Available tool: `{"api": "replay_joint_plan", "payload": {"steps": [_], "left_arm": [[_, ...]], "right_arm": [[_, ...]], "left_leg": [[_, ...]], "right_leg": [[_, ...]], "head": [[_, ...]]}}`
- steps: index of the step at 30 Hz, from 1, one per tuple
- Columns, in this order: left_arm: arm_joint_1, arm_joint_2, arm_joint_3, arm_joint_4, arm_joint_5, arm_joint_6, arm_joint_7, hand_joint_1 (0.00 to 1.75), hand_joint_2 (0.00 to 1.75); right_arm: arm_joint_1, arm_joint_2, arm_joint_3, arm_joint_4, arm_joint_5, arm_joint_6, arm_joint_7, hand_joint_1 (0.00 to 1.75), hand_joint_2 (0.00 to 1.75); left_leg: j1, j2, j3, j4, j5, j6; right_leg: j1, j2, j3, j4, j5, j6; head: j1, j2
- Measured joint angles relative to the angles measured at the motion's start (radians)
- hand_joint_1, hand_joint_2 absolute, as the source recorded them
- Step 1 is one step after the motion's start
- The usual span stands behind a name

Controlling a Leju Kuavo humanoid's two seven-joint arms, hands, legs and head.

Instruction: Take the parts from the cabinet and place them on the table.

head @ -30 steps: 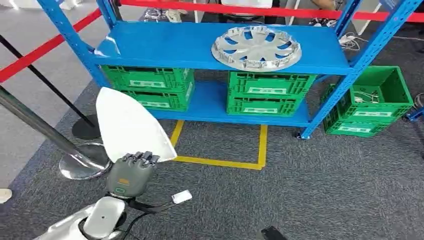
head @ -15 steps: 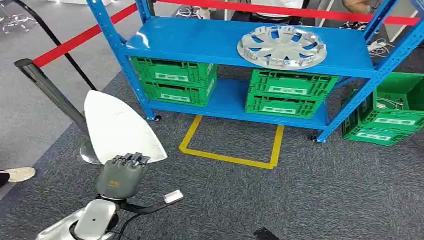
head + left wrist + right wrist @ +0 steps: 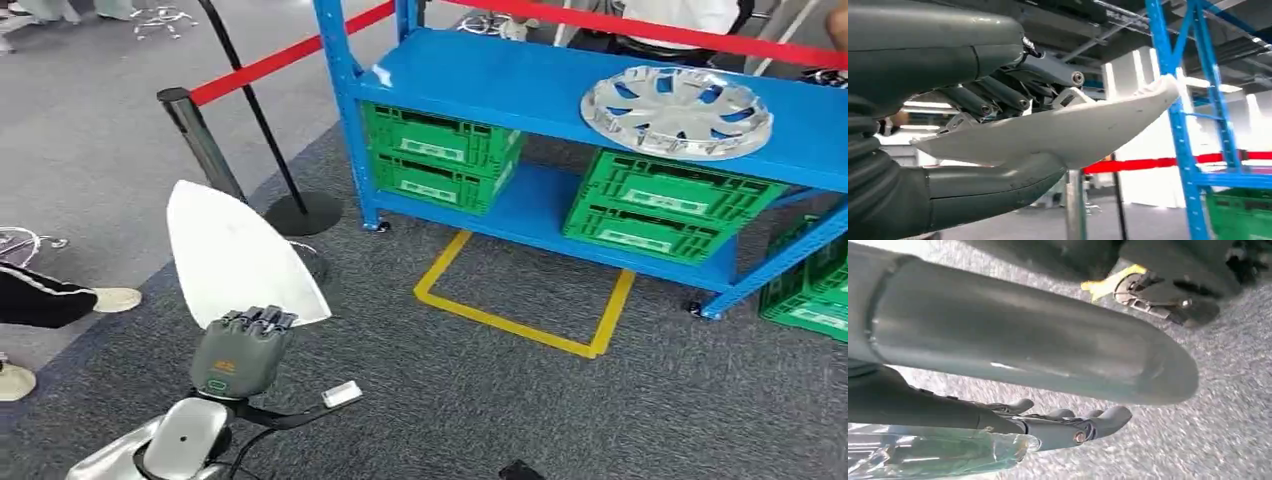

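Fingers (image 3: 256,320) of the left hand (image 3: 240,357) clamp a smooth white teardrop-shaped panel (image 3: 235,255), near left over grey carpet. Right hand (image 3: 1068,425) hangs loosely uncurled, holding nothing. Far right, a silver spoked hubcap (image 3: 677,111) lies on the blue metal cabinet (image 3: 480,75).

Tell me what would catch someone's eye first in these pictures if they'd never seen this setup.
Probably the white pointed panel that the left hand holds up at the lower left, above the grey carpet. Next, the bright blue rack on the right, with a silver wheel cover lying on its top shelf and green crates below.
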Motion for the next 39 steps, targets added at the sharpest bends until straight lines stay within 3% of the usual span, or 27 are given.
{"api": "replay_joint_plan", "payload": {"steps": [3,4,5,6,8,9,10,12,13,14,15,18,19,20,21,23,24,25,26,28,29,30,33,34,35,36,39], "left_arm": [[0.017,0.000,0.021,0.000,0.000,-0.002,-0.031,1.62,1.75],[0.025,-0.003,0.030,0.000,0.000,-0.003,-0.046,1.62,1.75],[0.025,-0.013,0.039,0.000,0.000,-0.005,-0.064,1.62,1.75],[0.025,-0.019,0.053,0.000,0.000,-0.007,-0.076,1.62,1.75],[0.031,-0.037,0.077,0.000,0.000,-0.008,-0.095,1.62,1.75],[0.036,-0.042,0.087,0.000,0.000,-0.009,-0.104,1.62,1.75],[0.043,-0.046,0.098,0.000,0.000,-0.009,-0.111,1.62,1.75],[0.046,-0.055,0.108,0.000,0.000,-0.009,-0.118,1.62,1.75],[0.047,-0.061,0.121,0.000,0.000,-0.008,-0.129,1.62,1.75],[0.046,-0.068,0.132,0.000,0.000,-0.008,-0.150,1.62,1.75],[0.045,-0.078,0.150,0.000,0.000,-0.008,-0.179,1.62,1.75],[0.066,-0.104,0.204,-0.005,0.000,-0.011,-0.243,1.62,1.75],[0.071,-0.110,0.220,-0.011,0.000,-0.014,-0.259,1.62,1.75],[0.072,-0.118,0.238,-0.019,0.000,-0.016,-0.270,1.62,1.75],[0.069,-0.128,0.254,-0.024,0.000,-0.021,-0.279,1.62,1.75],[0.069,-0.143,0.272,-0.031,0.000,-0.024,-0.287,1.62,1.75],[0.071,-0.147,0.277,-0.032,0.000,-0.026,-0.288,1.62,1.75],[0.074,-0.149,0.280,-0.032,0.000,-0.026,-0.289,1.62,1.75],[0.075,-0.153,0.286,-0.034,0.000,-0.026,-0.291,1.62,1.75],[0.074,-0.161,0.299,-0.043,0.000,-0.026,-0.300,1.62,1.75],[0.073,-0.164,0.301,-0.049,0.000,-0.026,-0.304,1.62,1.75],[0.069,-0.166,0.304,-0.052,0.000,-0.026,-0.304,1.62,1.75],[0.069,-0.167,0.312,-0.058,0.000,-0.025,-0.298,1.62,1.75],[0.068,-0.160,0.311,-0.058,0.000,-0.023,-0.283,1.62,1.75],[0.064,-0.158,0.308,-0.059,0.000,-0.021,-0.263,1.62,1.75],[0.055,-0.156,0.303,-0.058,0.000,-0.020,-0.252,1.62,1.75],[0.045,-0.156,0.294,-0.058,0.000,-0.013,-0.246,1.62,1.75]], "right_arm": [[-0.001,0.001,0.005,0.000,0.003,-0.004,0.004,0.00,0.00],[-0.001,0.003,0.006,0.000,0.003,-0.005,0.004,0.00,0.00],[-0.001,0.003,0.006,0.000,0.003,-0.005,0.004,0.00,0.00],[0.001,0.004,0.007,0.000,0.003,-0.003,0.004,0.00,0.00],[0.004,0.003,0.006,0.000,0.000,0.005,0.004,0.00,0.00],[0.004,0.003,0.006,0.000,0.000,0.008,0.004,0.00,0.00],[0.003,0.003,0.006,0.000,0.000,0.010,0.004,0.00,0.00],[0.002,0.003,0.007,0.000,0.000,0.013,0.003,0.00,0.00],[0.002,0.004,0.007,0.000,0.000,0.013,0.003,0.00,0.00],[0.002,0.004,0.007,0.000,0.000,0.014,0.002,0.00,0.00],[0.003,0.004,0.007,0.000,0.000,0.015,0.001,0.00,0.00],[0.000,0.004,0.007,0.000,-0.002,0.016,0.001,0.00,0.00],[-0.001,0.005,0.007,0.000,-0.003,0.018,0.001,0.00,0.00],[-0.001,0.005,0.007,0.000,-0.003,0.017,0.000,0.00,0.00],[0.000,0.005,0.007,0.000,-0.004,0.017,0.001,0.00,0.00],[0.005,0.005,0.007,0.000,-0.005,0.017,0.001,0.00,0.00],[0.007,0.005,0.007,0.000,-0.005,0.017,0.001,0.00,0.00],[0.007,0.005,0.007,0.000,-0.006,0.017,0.001,0.00,0.00],[0.006,0.005,0.007,0.000,-0.007,0.017,0.001,0.00,0.00],[0.003,0.005,0.007,0.000,-0.009,0.017,0.001,0.00,0.00],[0.003,0.005,0.007,0.000,-0.010,0.017,0.001,0.00,0.00],[0.002,0.005,0.007,0.000,-0.010,0.017,0.000,0.00,0.00],[0.000,0.005,0.007,0.000,-0.013,0.017,0.001,0.00,0.00],[0.000,0.007,0.007,0.000,-0.014,0.017,0.001,0.00,0.00],[-0.002,0.007,0.007,0.000,-0.016,0.017,0.001,0.00,0.00],[-0.002,0.007,0.007,0.000,-0.016,0.017,0.001,0.00,0.00],[0.003,0.006,0.007,0.000,-0.018,0.017,0.001,0.00,0.00]], "left_leg": [[0.007,-0.030,-0.018,-0.001,0.015,-0.019],[0.004,0.004,-0.024,0.008,0.000,-0.022],[0.000,0.056,-0.042,0.047,-0.032,-0.030],[0.003,0.079,-0.073,0.116,-0.071,-0.036],[0.008,0.096,-0.143,0.271,-0.139,-0.043],[0.010,0.097,-0.157,0.308,-0.146,-0.044],[0.011,0.097,-0.145,0.297,-0.130,-0.044],[0.009,0.109,-0.065,0.162,-0.058,-0.039],[0.006,0.143,-0.013,0.079,-0.028,-0.034],[-0.002,0.211,0.024,0.021,-0.021,-0.031],[-0.011,0.206,0.029,-0.006,-0.030,-0.022],[-0.015,0.172,0.015,-0.002,-0.023,-0.007],[-0.007,0.159,0.019,-0.010,-0.015,0.004],[-0.005,0.148,0.017,-0.010,-0.014,0.009],[-0.004,0.136,0.016,-0.010,-0.011,0.017],[-0.005,0.107,0.013,-0.010,-0.009,0.022],[-0.006,0.093,0.013,-0.010,-0.008,0.023],[-0.006,0.078,0.013,-0.009,-0.006,0.022],[-0.005,0.062,0.013,-0.009,-0.005,0.020],[-0.002,0.032,0.013,-0.006,-0.002,0.015],[-0.001,0.020,0.009,-0.001,-0.003,0.008],[-0.005,0.010,-0.002,0.014,-0.005,0.002],[0.005,-0.020,-0.018,0.008,0.011,-0.017],[0.006,-0.024,-0.023,0.012,0.009,-0.019],[-0.001,0.031,-0.030,0.027,-0.010,-0.024],[0.000,0.066,-0.054,0.079,-0.047,-0.030],[0.007,0.095,-0.152,0.294,-0.139,-0.040]], "right_leg": [[0.003,-0.029,-0.013,0.003,0.011,-0.017],[0.001,-0.044,-0.011,0.000,0.014,-0.023],[0.001,-0.054,-0.012,-0.001,0.017,-0.029],[0.004,-0.069,-0.014,-0.001,0.018,-0.032],[0.006,-0.101,-0.020,-0.001,0.018,-0.033],[0.006,-0.114,-0.022,-0.001,0.019,-0.033],[0.007,-0.128,-0.023,-0.001,0.019,-0.033],[0.007,-0.155,-0.022,-0.001,0.020,-0.032],[0.007,-0.165,-0.020,-0.001,0.019,-0.031],[0.012,-0.174,-0.019,0.000,0.018,-0.028],[0.018,-0.187,-0.023,0.005,0.015,-0.021],[0.015,-0.225,-0.019,0.001,0.018,-0.009],[0.011,-0.213,-0.028,0.006,0.007,0.001],[0.009,-0.155,-0.036,0.034,-0.013,0.003],[0.009,-0.120,-0.061,0.100,-0.052,0.003],[0.010,-0.096,-0.136,0.265,-0.122,0.004],[0.010,-0.095,-0.161,0.314,-0.132,0.005],[0.010,-0.095,-0.164,0.315,-0.119,0.005],[0.009,-0.094,-0.144,0.269,-0.084,0.005],[0.003,-0.074,-0.060,0.100,0.002,0.004],[-0.004,-0.023,-0.029,0.035,0.010,0.006],[-0.010,-0.003,-0.018,0.011,0.000,0.005],[0.002,-0.032,-0.025,0.025,0.008,-0.008],[-0.006,-0.046,-0.025,0.018,0.014,-0.018],[-0.003,-0.055,-0.025,0.017,0.017,-0.022],[-0.002,-0.067,-0.026,0.016,0.018,-0.028],[0.002,-0.109,-0.030,0.016,0.018,-0.031]], "head": [[0.000,0.000],[0.000,0.000],[-0.010,0.000],[-0.010,0.000],[-0.011,0.000],[-0.011,0.000],[-0.011,0.000],[-0.011,0.000],[-0.011,0.000],[-0.011,0.000],[-0.013,0.000],[-0.008,0.000],[-0.011,0.000],[-0.007,0.000],[-0.005,0.000],[-0.001,0.000],[-0.001,0.000],[-0.001,0.000],[-0.001,0.000],[-0.001,0.000],[-0.001,0.000],[-0.001,0.000],[-0.003,0.000],[-0.003,0.000],[-0.006,0.000],[-0.015,0.000],[-0.014,0.000]]}}
